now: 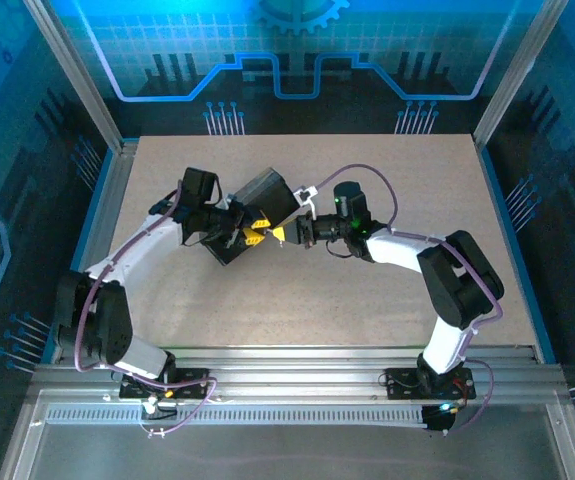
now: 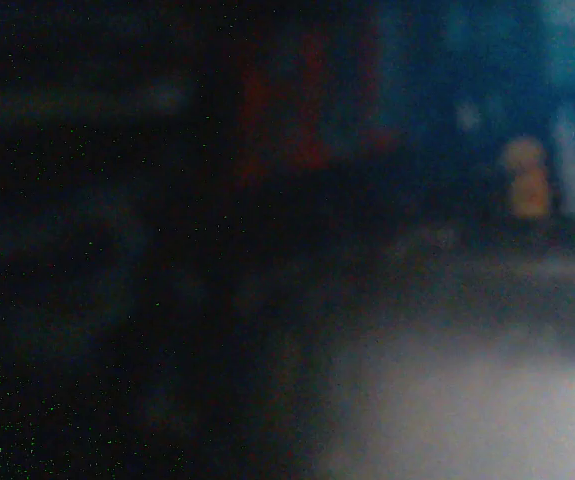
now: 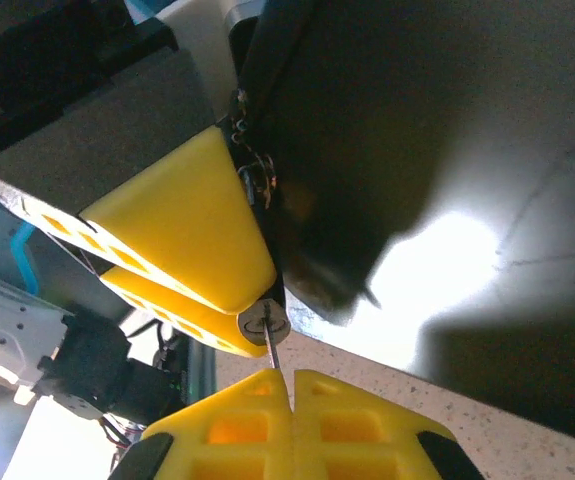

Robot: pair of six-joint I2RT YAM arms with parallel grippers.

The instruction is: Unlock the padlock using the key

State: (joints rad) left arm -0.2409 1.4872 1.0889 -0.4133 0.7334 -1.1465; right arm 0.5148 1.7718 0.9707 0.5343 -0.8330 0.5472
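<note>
In the right wrist view the padlock [image 3: 264,322] shows its round silvery keyhole face, pinched between the two yellow fingers [image 3: 182,225] of my left gripper [image 3: 255,303]. Its dark body runs back along the edge of the dark box [image 3: 417,120], and its shackle is hidden. The key [image 3: 270,352] is a thin silvery blade. Its tip sits in the keyhole slot and its other end is clamped in my right gripper [image 3: 292,378], which is shut on it. From above, the left gripper [image 1: 254,232] and the right gripper [image 1: 279,233] meet tip to tip beside the box [image 1: 265,190].
The box stands tilted mid-table, close behind both grippers. Bare speckled tabletop [image 1: 367,300] lies all round, bounded by metal rails [image 1: 107,200] and blue walls. The left wrist view is dark and blurred, with pale tabletop [image 2: 487,400] at lower right.
</note>
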